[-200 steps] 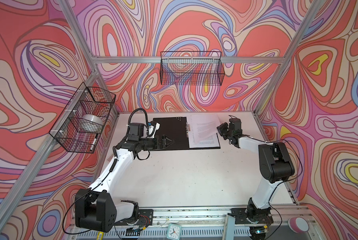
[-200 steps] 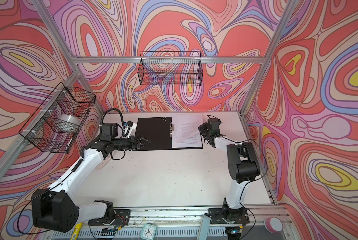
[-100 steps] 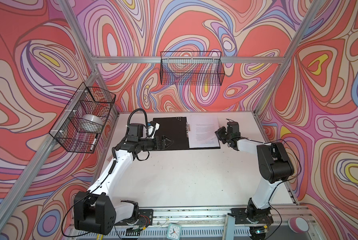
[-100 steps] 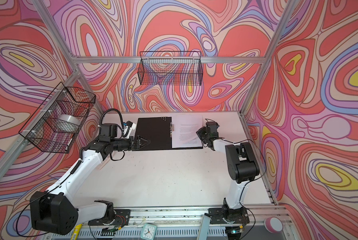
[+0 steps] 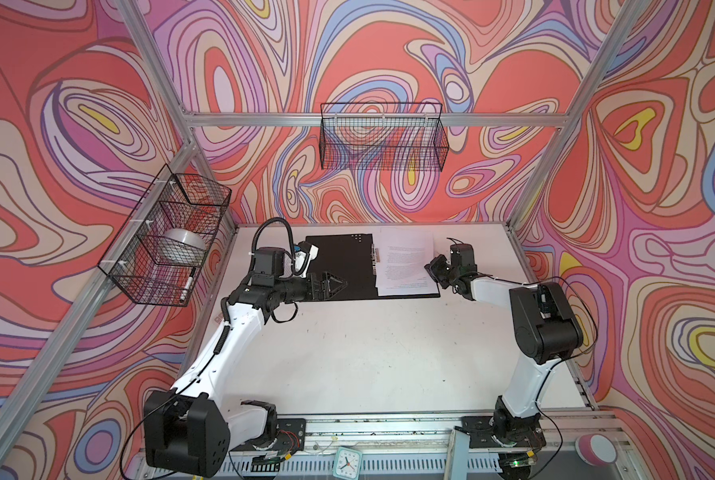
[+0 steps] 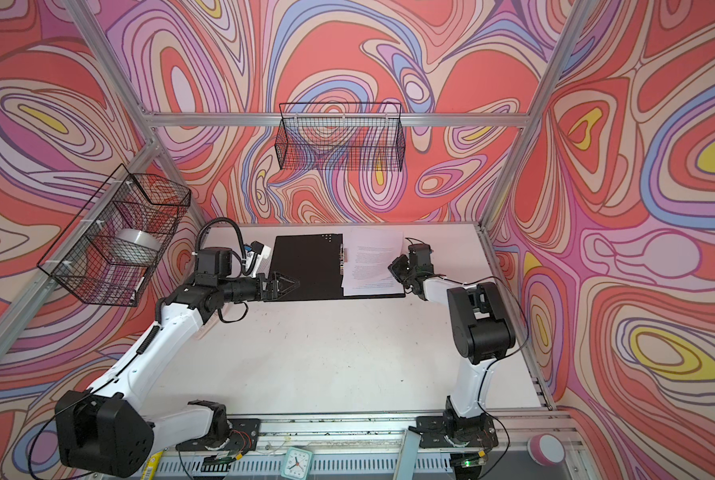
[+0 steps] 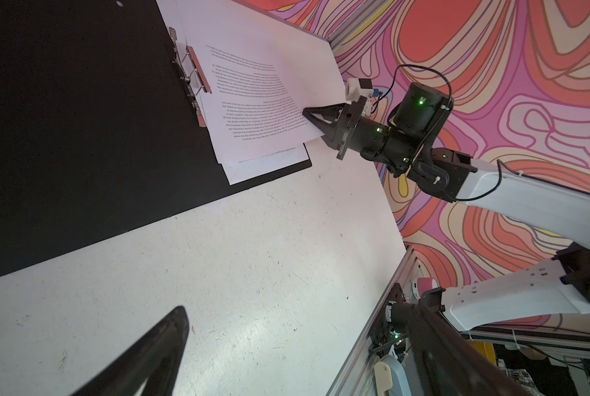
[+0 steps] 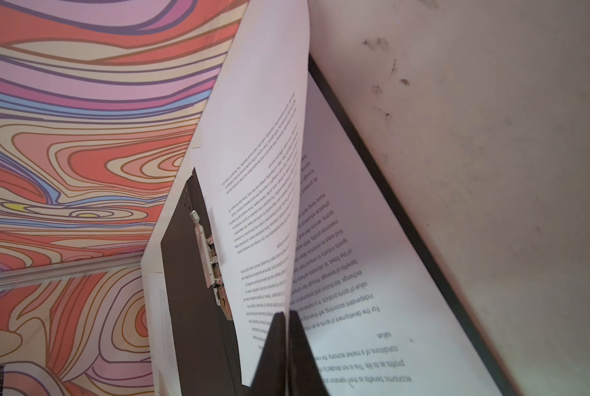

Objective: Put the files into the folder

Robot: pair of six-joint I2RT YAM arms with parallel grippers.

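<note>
folder (image 5: 339, 266): open flat, black inside up, far side of table (image 5: 347, 353)
spine clip (image 5: 374, 259): metal, btwn the halves
files (image 5: 405, 262): white sheets w/ black txt, stacked on folder's right half
top sheet (image 8: 262, 137): skewed, one edge lifted & curled

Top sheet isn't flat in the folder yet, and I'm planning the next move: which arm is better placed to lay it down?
Right, I'd say. The right hand is shut on the edge of the top sheet, above the folder. The left hand is open and empty at the folder's bare half.

Top views overlook whole table (image 5: 347, 353); wrist cameras sit near folder (image 7: 64, 120).
</note>
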